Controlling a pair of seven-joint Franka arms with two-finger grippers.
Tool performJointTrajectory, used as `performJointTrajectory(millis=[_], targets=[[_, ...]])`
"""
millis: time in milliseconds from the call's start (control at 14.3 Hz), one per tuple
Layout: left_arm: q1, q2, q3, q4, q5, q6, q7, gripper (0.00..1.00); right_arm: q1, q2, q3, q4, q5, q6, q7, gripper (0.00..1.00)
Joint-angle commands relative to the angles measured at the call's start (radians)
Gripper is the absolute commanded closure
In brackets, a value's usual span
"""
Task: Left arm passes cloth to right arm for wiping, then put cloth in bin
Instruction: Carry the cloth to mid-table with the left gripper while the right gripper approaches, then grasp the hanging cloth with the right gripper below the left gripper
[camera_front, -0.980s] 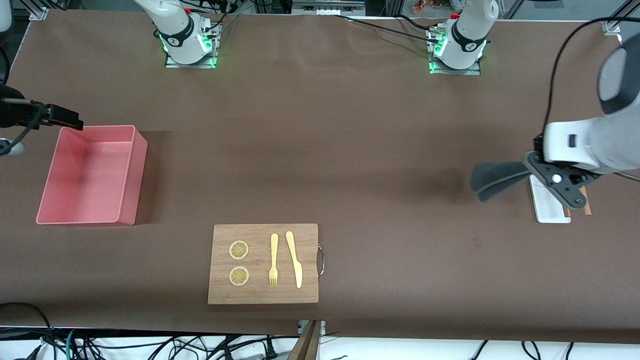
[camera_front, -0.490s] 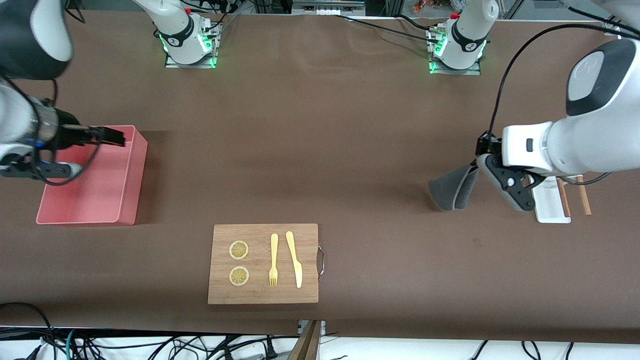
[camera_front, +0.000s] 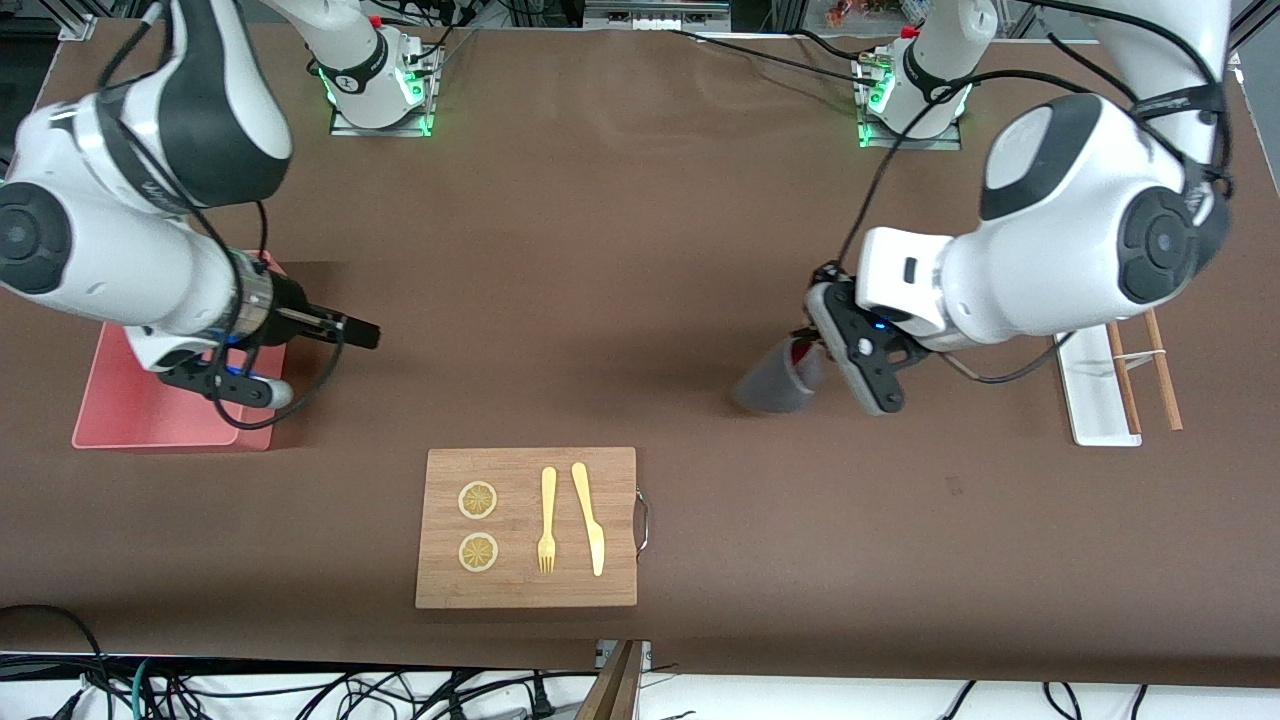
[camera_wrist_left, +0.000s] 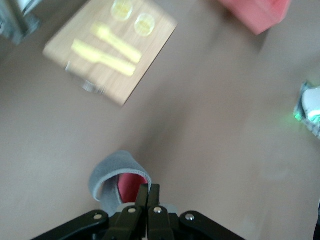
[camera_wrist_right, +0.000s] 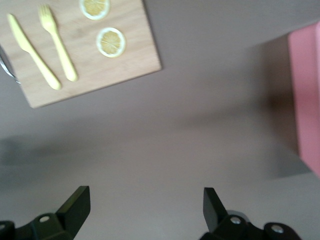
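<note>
Carried in from the frame's right edge since a second ago, the cloth (camera_front: 775, 382) now hangs right of centre, clamped in the left gripper (camera_front: 822, 352) above bare table (camera_front: 640, 250), grey face out, red showing inside the fold. From mid-left, the right gripper (camera_front: 350, 330) has swung in past the bin (camera_front: 150, 425), its fingers (camera_wrist_right: 75, 202) spread wide and holding nothing. Lower centre lies a cutting board (camera_front: 527, 527); a white tray (camera_front: 1095, 400) sits at right.

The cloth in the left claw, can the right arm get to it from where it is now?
Probably yes: the cloth hangs from the shut left claw over bare table, and the open right claw faces it with nothing between.
</note>
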Motion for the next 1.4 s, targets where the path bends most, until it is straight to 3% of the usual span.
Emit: performJointTrajectory(millis=[0,210,420,770,1331], targets=[[-0.028,0.018,0.001,0.039,-0.102,0.057,0.162,1.00,0.043,0.020,-0.007,0.012,0.048,0.064,0.063,0.00],[-0.032,0.020,-0.001,0.031,-0.257,0.072,0.447,1.00,0.089,0.029,-0.007,0.012,0.060,0.141,0.121,0.00],[-0.075,0.013,-0.008,0.030,-0.283,0.071,0.604,1.00,0.138,0.047,-0.007,0.012,0.060,0.224,0.183,0.00],[-0.137,0.017,-0.022,0.022,-0.293,0.200,0.603,1.00,0.203,0.075,-0.006,0.012,0.085,0.351,0.308,0.00],[-0.143,0.020,-0.022,0.001,-0.286,0.211,0.604,1.00,0.214,0.142,-0.007,0.011,0.137,0.357,0.307,0.00]])
